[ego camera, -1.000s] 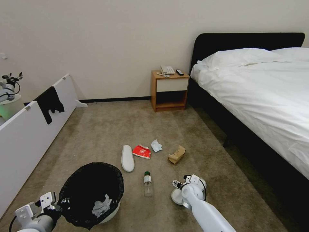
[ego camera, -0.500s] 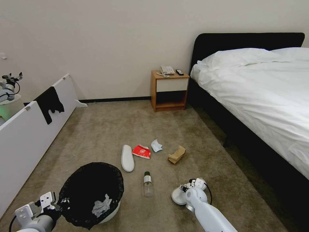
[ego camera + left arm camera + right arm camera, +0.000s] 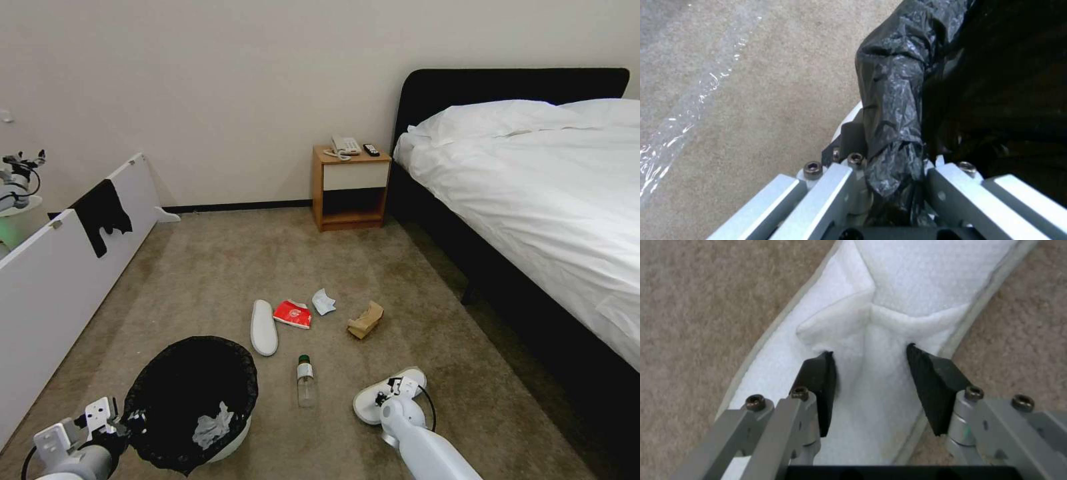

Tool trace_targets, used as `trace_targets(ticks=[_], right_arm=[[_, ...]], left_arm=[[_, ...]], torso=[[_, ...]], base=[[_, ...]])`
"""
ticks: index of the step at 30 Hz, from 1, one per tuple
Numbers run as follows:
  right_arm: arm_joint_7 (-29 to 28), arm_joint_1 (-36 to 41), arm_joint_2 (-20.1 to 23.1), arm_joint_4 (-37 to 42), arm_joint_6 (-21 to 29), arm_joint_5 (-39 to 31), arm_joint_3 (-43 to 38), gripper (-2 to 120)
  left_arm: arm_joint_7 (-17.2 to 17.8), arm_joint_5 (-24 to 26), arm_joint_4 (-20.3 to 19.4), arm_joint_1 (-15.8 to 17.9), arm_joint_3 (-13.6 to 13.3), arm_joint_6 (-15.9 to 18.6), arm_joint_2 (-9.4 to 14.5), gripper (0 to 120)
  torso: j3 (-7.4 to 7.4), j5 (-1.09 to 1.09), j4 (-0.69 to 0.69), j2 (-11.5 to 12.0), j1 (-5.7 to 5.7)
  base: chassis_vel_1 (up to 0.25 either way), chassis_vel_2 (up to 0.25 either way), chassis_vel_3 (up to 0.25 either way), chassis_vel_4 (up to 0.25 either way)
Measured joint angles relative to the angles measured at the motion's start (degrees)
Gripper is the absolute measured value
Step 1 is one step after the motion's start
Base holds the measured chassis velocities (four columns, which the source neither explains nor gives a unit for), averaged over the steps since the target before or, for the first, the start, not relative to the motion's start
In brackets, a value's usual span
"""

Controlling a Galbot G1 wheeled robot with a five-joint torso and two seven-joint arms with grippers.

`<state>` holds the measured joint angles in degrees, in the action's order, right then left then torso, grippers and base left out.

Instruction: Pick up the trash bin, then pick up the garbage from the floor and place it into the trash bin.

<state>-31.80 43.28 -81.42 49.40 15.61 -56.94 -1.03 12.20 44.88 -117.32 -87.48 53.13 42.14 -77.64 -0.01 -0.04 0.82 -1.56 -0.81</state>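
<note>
While the left gripper [image 3: 898, 186] keeps its fingers clamped on the trash bin [image 3: 190, 400] rim at lower left, the right gripper [image 3: 871, 386] has dropped onto the slipper [image 3: 889, 306] at lower right. Its fingers [image 3: 820, 390] sit apart, straddling the strap, so a pickup looks close.

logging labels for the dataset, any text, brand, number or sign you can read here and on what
None can be read.
Red packet: white marking, too small to read.
Bottle: label blurred.
Phone on the nightstand: keys too small.
</note>
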Motion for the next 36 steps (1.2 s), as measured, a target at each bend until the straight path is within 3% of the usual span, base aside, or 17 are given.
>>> trace_targets(ticks=[9,14,23,36], right_arm=[[0.9,-0.7,-0.9,-2.3,-0.4,1.3,1.7,41],[1.4,-0.2,-1.2,-2.3,-0.7,2.2,2.2,20],[1.4,2.4,0.7,1.8,-0.6,1.7,3.5,1],[0.6,5.9,4.0,8.5,-0.2,0.3,6.2,0]], left_arm=[[-0.1,-0.1,0.2,-0.1,-0.1,0.0,-0.1,1],[-0.2,-0.3,0.3,-0.1,-0.2,0.0,-0.1,1],[-0.2,-0.6,0.5,0.1,-0.6,0.0,-0.3,1],[-0.2,-0.6,0.7,0.2,-0.6,0.0,-0.3,1]], torso=[[-0.01,-0.03,0.02,0.0,0.00],[-0.01,0.03,-0.03,0.0,0.01],[0.00,0.09,-0.06,0.0,0.01],[0.01,0.06,-0.02,0.0,0.00]], base=[[0.000,0.000,0.000,0.000],[0.000,0.000,0.000,0.000],[0.000,0.000,0.000,0.000],[0.000,0.000,0.000,0.000]])
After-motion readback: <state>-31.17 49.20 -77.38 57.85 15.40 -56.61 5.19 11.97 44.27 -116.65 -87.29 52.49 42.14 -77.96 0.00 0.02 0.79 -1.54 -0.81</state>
